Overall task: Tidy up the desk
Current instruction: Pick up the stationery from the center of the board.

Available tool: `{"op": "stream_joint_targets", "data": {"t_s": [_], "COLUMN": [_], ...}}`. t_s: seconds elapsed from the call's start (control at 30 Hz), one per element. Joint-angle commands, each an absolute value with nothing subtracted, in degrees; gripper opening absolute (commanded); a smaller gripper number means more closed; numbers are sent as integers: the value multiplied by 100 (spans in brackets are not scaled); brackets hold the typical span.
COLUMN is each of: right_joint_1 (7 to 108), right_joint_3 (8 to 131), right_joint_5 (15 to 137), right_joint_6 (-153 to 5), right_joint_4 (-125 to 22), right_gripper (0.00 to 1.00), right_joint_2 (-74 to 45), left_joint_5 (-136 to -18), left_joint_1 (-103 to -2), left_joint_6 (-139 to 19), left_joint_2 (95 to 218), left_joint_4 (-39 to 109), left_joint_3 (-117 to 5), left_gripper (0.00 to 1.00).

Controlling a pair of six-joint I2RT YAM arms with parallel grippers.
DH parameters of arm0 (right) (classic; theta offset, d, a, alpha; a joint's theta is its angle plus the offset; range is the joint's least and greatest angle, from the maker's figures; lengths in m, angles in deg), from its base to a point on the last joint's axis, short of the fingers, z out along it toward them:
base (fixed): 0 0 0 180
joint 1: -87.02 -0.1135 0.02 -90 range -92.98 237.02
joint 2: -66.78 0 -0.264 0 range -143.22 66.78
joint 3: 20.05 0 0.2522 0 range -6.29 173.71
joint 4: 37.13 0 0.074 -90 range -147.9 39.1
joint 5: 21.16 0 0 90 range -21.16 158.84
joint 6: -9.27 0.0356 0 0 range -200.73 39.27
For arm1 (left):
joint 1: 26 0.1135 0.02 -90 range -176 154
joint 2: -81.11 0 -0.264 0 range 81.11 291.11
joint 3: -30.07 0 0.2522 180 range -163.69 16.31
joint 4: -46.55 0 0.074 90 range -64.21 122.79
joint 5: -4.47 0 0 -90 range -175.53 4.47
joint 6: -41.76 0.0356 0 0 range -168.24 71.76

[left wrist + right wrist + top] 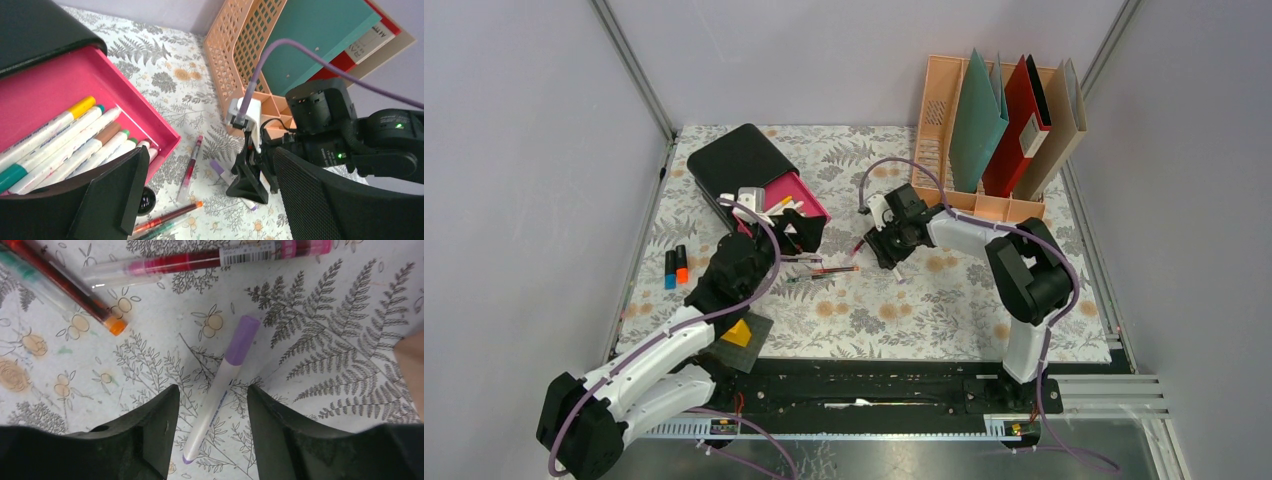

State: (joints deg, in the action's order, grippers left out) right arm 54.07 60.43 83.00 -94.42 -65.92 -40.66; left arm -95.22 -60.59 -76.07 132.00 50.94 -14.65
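The table [320, 365], under its fern-print cloth, lies right below the right fingers [150, 430]. These stand apart with a purple-capped marker [220, 390] lying loose between them, touching neither. For a good grip, I judge they should drop straight down and close across the white barrel rather than the cap. Just beyond the fingertips lie an orange-tipped pen [75, 295] and a pink pen [200, 260], best left undisturbed. The left fingers [115, 195] are spread wide and hold nothing. Beside them is the open pink drawer [50, 85] of markers, the likely home. Farthest off stands the peach file rack [240, 45].
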Motion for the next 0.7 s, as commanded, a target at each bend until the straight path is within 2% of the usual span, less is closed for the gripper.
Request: {"op": "stream_joint_targets", "data": {"t_s": [0.0, 0.1, 0.37, 0.5, 0.67], "right_joint_1": [5262, 5239, 5204, 5187, 5193], "right_joint_3": [6315, 6338, 6420, 6429, 6455], "right_joint_5": [7534, 7395, 7137, 6949, 7110], "right_joint_6": [-9450, -9464, -9589, -9697, -9651], "right_joint_4": [-6651, -6682, -6803, -6804, -6812], "right_gripper": [55, 45, 38, 20, 7], "right_joint_2": [-4154, -4254, -4452, -4491, -4397], "left_joint_5": [-9413, -9403, -9197, -8958, -8070], "left_joint_1": [-6028, -6021, -6010, -5978, -5750], "left_joint_6": [-7539, -7561, -7761, -7979, -8458], "left_joint_2": [13067, 13050, 13099, 13182, 13557], "left_joint_4": [5076, 5078, 5309, 5557, 6134], "left_joint_3": [-1328, -1323, -1234, -1113, -928], "left_gripper": [99, 99, 99, 99, 99]}}
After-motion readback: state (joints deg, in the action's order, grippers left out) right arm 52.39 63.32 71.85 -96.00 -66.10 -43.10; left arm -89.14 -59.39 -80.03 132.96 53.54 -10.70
